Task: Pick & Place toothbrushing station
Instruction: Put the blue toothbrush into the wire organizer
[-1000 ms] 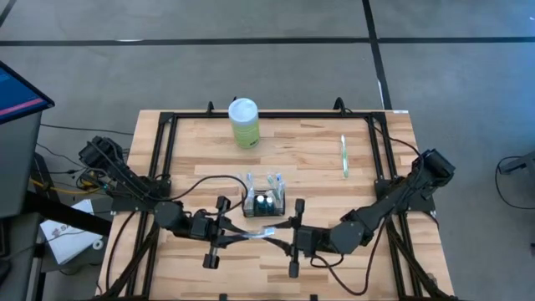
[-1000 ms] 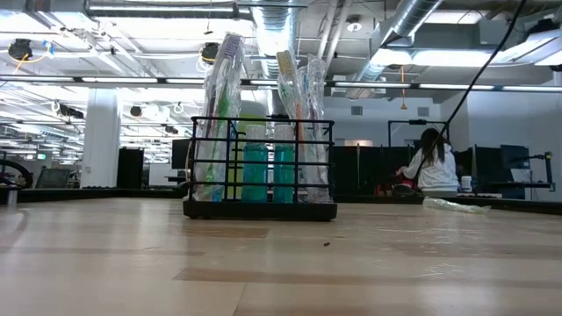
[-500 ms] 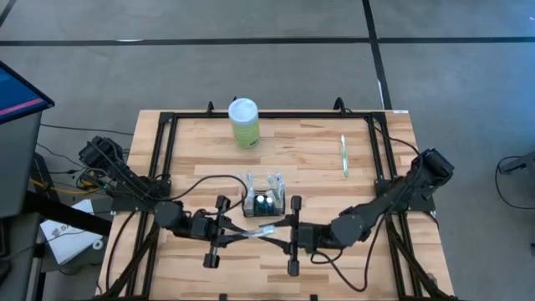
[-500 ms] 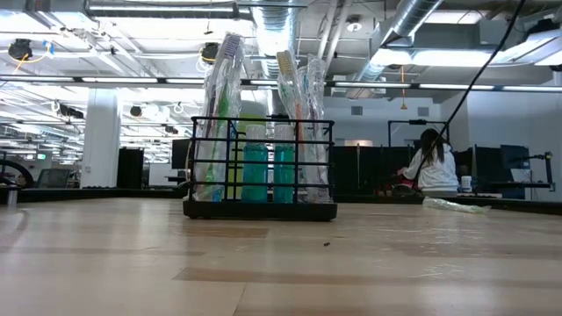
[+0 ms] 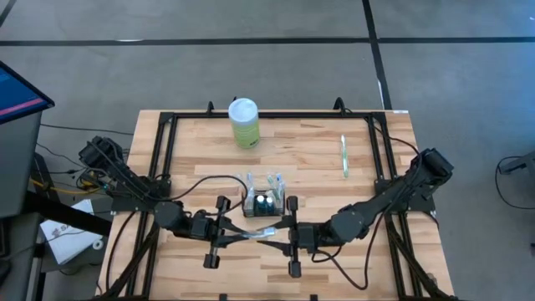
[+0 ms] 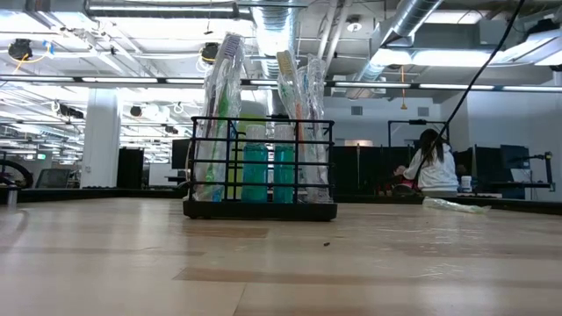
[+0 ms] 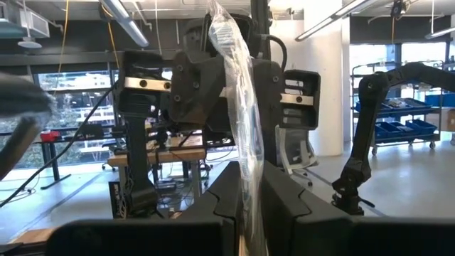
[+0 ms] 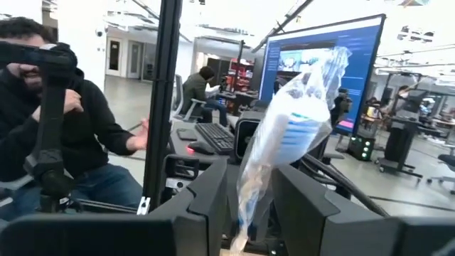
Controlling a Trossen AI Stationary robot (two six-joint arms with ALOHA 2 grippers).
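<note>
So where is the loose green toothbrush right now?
In the high view, the green toothbrush lies flat on the table's right side, near the frame rail, apart from the caddy.

Light wooden bench [image 5: 318,171] sitting inside a black frame, toothbrushing station [image 5: 264,201] standing upright near its middle, pale green bottle [image 5: 244,122] standing at the far edge, wrapped toothbrush [image 5: 343,156] lying flat toward the right side, well apart from both.
</note>
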